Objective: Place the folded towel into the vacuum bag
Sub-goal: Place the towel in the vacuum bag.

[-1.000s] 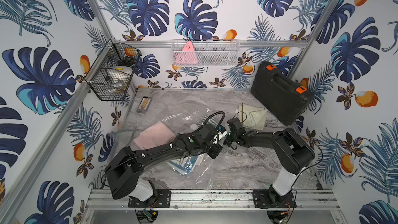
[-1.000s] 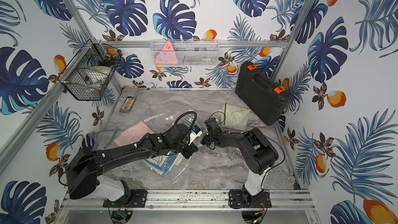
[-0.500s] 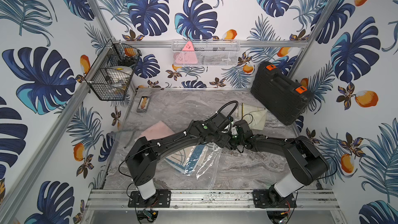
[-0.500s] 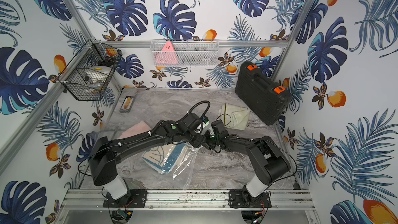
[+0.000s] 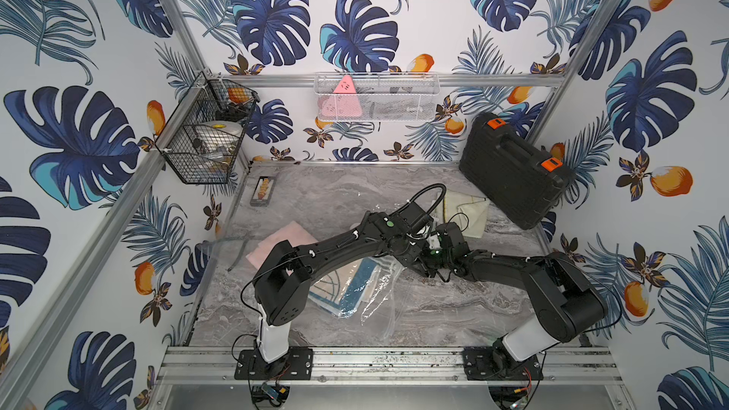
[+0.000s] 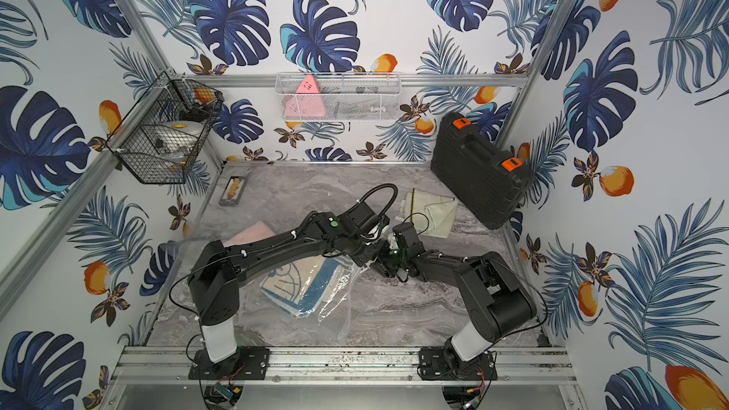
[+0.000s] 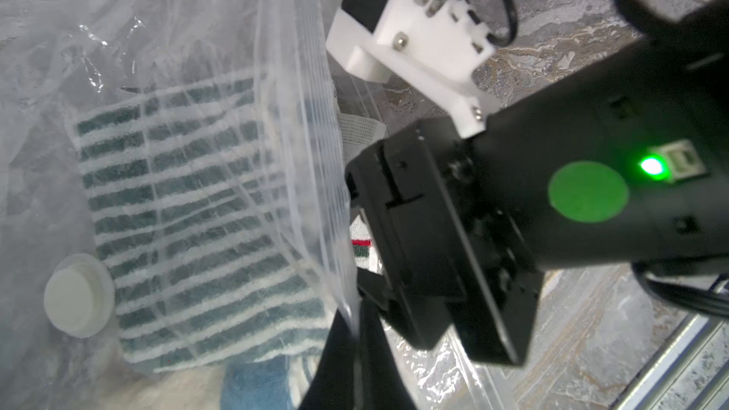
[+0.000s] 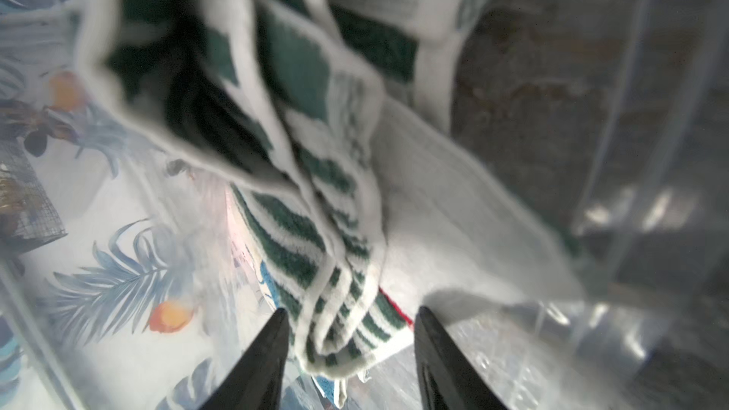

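Crinkly clear plastic of the vacuum bag (image 7: 221,84) veils the green-striped folded towel (image 7: 189,226) lying inside it. Left gripper (image 7: 357,333) pinches the bag's edge shut; right gripper (image 8: 349,333) stands spread around a blurred towel corner.

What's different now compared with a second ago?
The left arm swung away from the robot's base, its hand carrying along the vacuum bag edge it pinches. The right hand opened around the striped green towel. The pink cloth, cream cloth and black case stayed put.
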Available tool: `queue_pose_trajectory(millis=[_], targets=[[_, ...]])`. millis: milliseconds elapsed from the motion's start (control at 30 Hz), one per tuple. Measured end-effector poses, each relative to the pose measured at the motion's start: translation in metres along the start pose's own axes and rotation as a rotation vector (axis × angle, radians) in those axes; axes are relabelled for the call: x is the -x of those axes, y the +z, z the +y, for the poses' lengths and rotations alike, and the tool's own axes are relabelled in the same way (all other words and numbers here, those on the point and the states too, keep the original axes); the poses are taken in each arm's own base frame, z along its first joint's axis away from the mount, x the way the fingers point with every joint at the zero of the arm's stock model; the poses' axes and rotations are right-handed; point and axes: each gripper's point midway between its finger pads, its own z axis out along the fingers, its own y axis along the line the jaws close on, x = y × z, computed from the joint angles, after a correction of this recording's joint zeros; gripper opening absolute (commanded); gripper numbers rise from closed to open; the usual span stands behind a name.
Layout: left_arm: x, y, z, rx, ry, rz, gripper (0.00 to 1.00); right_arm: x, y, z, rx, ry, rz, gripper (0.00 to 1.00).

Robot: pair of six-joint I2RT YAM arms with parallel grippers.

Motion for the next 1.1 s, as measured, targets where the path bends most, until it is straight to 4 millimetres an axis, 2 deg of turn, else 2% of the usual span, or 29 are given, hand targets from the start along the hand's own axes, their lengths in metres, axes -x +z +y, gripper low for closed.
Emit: queue_pose_trajectory(millis=[100,200,333,567,667,800,867,1100], targets=[[0.007,-0.015,-0.002,-0.016,-0.003,-0.037,0.00,-0.004,0.003,-0.016,-0.027,0.048,0.010,0.55],[0.014,-0.023,-0.012,-0.063,-0.004,-0.066,0.00,0.000,0.013,-0.009,0.010,0.063,0.020,0.54],[0.014,-0.024,-0.025,-0.122,-0.016,-0.065,0.00,0.009,0.028,0.005,0.048,0.071,0.011,0.48],[0.022,-0.020,-0.037,-0.188,-0.014,-0.078,0.00,0.030,0.055,0.018,0.055,0.012,-0.070,0.13],[0.025,-0.013,-0.039,-0.202,-0.014,-0.077,0.00,0.039,0.065,0.024,0.088,-0.067,-0.108,0.06],[0.026,-0.003,-0.038,-0.215,-0.023,-0.062,0.00,0.047,0.088,0.044,0.177,-0.173,-0.101,0.00],[0.026,0.001,-0.035,-0.215,-0.030,-0.057,0.00,0.046,0.097,0.052,0.225,-0.206,-0.079,0.00],[0.033,0.009,-0.023,-0.242,-0.063,-0.066,0.00,0.027,0.094,0.059,0.283,-0.278,-0.009,0.00]])
